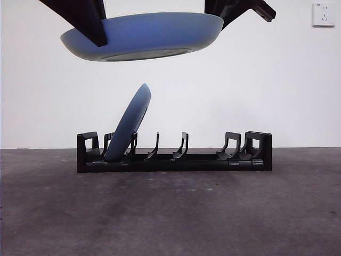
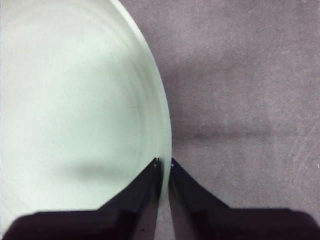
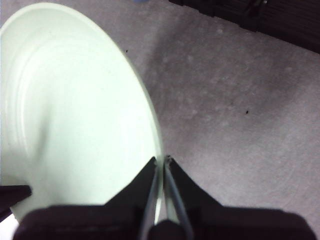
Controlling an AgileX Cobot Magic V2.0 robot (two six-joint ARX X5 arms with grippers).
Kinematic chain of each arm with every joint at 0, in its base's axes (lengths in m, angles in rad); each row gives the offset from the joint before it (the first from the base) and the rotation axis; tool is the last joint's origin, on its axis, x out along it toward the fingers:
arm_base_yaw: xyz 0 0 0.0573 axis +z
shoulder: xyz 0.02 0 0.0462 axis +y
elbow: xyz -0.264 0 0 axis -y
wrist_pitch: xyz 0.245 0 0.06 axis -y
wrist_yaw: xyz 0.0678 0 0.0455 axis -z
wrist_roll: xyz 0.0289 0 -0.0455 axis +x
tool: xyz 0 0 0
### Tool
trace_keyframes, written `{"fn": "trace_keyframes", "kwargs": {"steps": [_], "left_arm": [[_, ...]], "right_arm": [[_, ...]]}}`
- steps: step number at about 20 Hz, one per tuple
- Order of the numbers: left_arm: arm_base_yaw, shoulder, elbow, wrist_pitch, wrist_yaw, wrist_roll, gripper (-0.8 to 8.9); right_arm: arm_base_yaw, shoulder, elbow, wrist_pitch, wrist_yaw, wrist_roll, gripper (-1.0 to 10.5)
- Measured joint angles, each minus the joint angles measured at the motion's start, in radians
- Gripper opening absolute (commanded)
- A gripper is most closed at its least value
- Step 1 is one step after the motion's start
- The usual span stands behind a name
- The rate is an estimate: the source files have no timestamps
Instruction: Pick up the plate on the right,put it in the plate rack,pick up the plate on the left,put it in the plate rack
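I hold a round, shallow plate between both of my grippers, high above the table and nearly level, in front of the plate rack. From the front its underside is a smooth blue with a flat recessed foot ring; in my wrist views its inner face looks pale, glossy and faintly ringed. My left gripper is clenched on the plate's rim, one jaw on each face of the thin edge. My right gripper pinches the rim in the same way at another point of the edge, and a dark tip of the other arm shows beside the plate in that view.

Below, the plate rack sits on the table towards its far edge, running left to right. It is a long, low piece of black plastic with blocky hollow end pieces and several curved upright dividers along a base rail. A second blue plate already stands in it on edge, in a slot near the left end, leaning to the right with its rim rising well above the dividers. That leaning rim lies farther back than the plate I hold, apart from it. The slots to its right hold nothing.

The table is dark grey, matt and slightly mottled. Behind it is a plain white wall with a white socket high on the right.
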Motion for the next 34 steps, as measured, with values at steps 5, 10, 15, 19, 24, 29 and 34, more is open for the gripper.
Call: {"fn": "trace_keyframes", "kwargs": {"steps": [5, 10, 15, 19, 24, 29, 34], "left_arm": [[0.000, 0.000, 0.000, 0.014, 0.024, 0.005, -0.08], [0.000, 0.000, 0.000, 0.026, 0.066, -0.009, -0.08], [0.005, 0.001, -0.001, 0.032, 0.120, -0.074, -0.08], [0.005, 0.001, -0.001, 0.131, 0.176, -0.120, -0.08], [0.096, 0.019, -0.001, 0.491, 0.417, -0.337, -0.08], [0.206, 0.137, -0.001, 0.880, 0.531, -0.589, -0.08], [0.317, 0.319, 0.009, 1.059, 0.529, -0.732, -0.08]], "right_arm": [[-0.001, 0.000, 0.000, 0.000, 0.016, 0.000, 0.1], [-0.002, 0.000, 0.000, 0.000, 0.027, -0.006, 1.6], [-0.026, -0.052, 0.000, 0.000, 0.089, -0.022, 2.5], [-0.061, -0.150, 0.000, 0.000, 0.112, -0.030, 2.5], [-0.089, -0.404, 0.000, 0.001, 0.174, -0.035, 2.5], [-0.088, -0.604, 0.000, 0.000, 0.174, -0.035, 2.5], [-0.088, -0.697, 0.000, 0.000, 0.174, -0.034, 2.5]]}}
